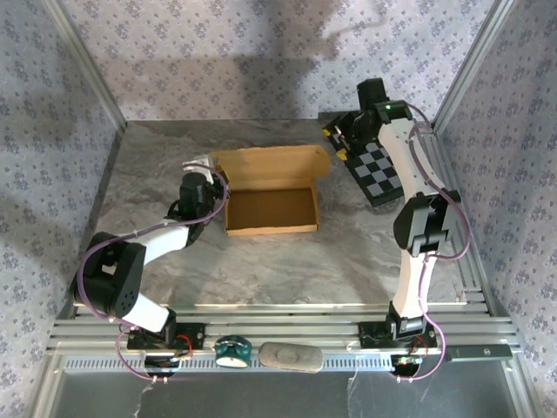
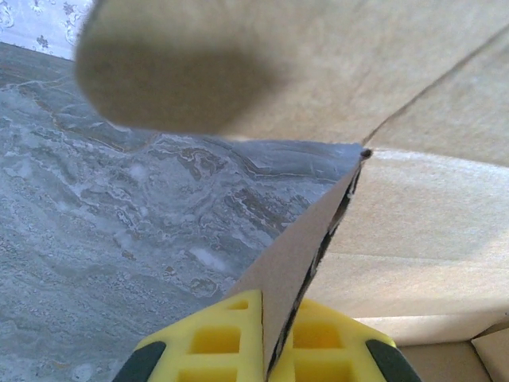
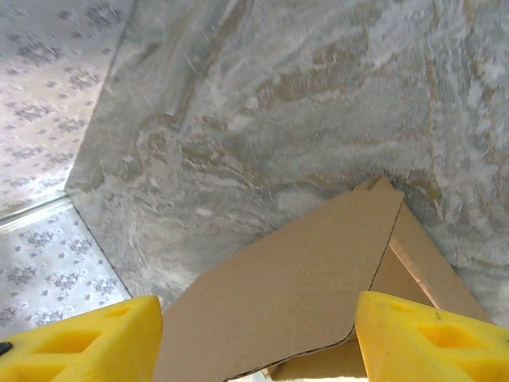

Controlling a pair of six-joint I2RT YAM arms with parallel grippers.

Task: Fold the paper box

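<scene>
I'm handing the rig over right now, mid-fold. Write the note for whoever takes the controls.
The box sits mid-table: tray walls look raised, lid open at the far side. The checkerboard panel lies to its right.
The left gripper is shut on a cardboard flap at the box's left side.
The right gripper is open above the lid's right corner, holding nothing.
Done: tray largely formed.
Left: probably seat the left flap, fold the lid over, tuck it in.

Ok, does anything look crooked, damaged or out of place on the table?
The checkered panel lies skewed to the table edges at the far right. The cardboard box sits fairly square, half folded, its left flap pinched by the left gripper. No damage shows.
</scene>
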